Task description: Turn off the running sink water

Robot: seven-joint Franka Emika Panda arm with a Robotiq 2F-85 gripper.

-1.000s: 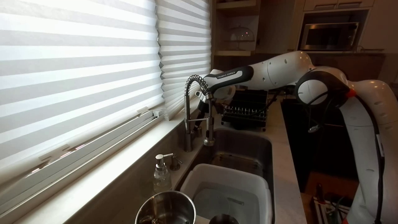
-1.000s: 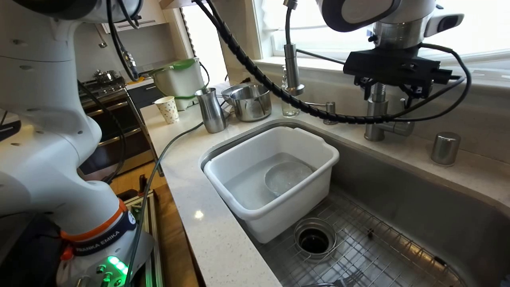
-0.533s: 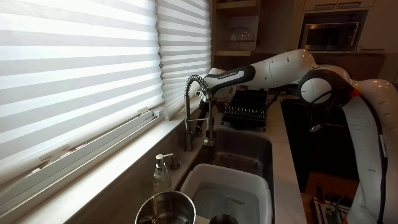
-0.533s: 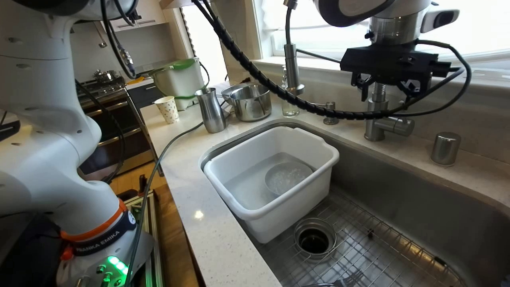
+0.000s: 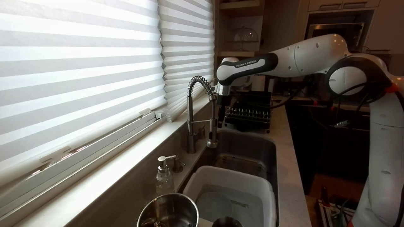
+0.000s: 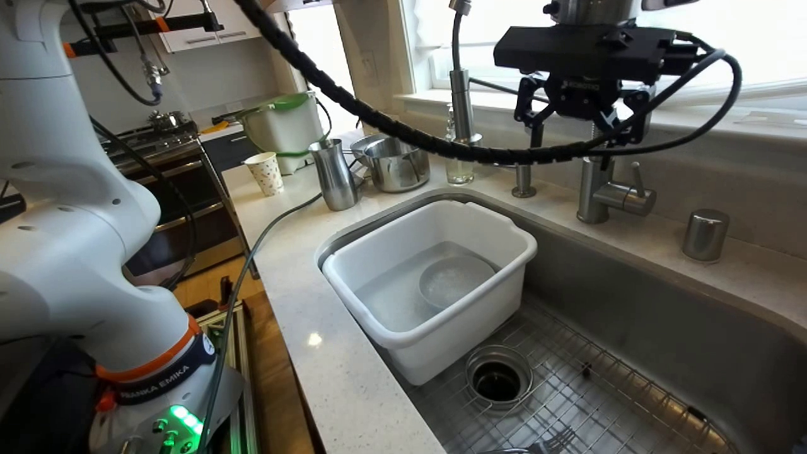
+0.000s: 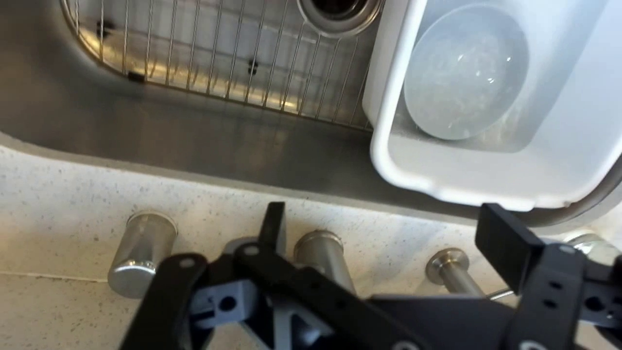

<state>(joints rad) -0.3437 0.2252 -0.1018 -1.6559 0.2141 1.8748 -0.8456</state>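
The steel sink [image 6: 668,315] shows in all views. Its arched chrome faucet [image 5: 190,126] has a spray head [image 6: 463,113] hanging from the coil. I can make out no stream below the spray head in either exterior view. The side handle [image 6: 630,197] at the faucet base [image 6: 592,195] has its thin lever pointing up, and nothing touches it. My gripper [image 6: 570,148] is open and empty, above and in front of the faucet, apart from it. In the wrist view the open fingers [image 7: 388,226] frame the faucet base [image 7: 323,255] below, beside the left finger.
A white tub [image 6: 435,337] with water and a submerged bowl [image 6: 457,282] sits in the sink. A soap bottle [image 5: 164,179], a metal cylinder [image 6: 705,234], a steel pot [image 6: 397,167], a pitcher [image 6: 334,180] and a paper cup [image 6: 266,175] stand on the counter. A dish rack [image 5: 247,115] is beyond.
My gripper has lifted and drawn back from the faucet base, away from the window. The side handle and its lever, partly covered earlier, now show clearly. The tub and bowl have not moved.
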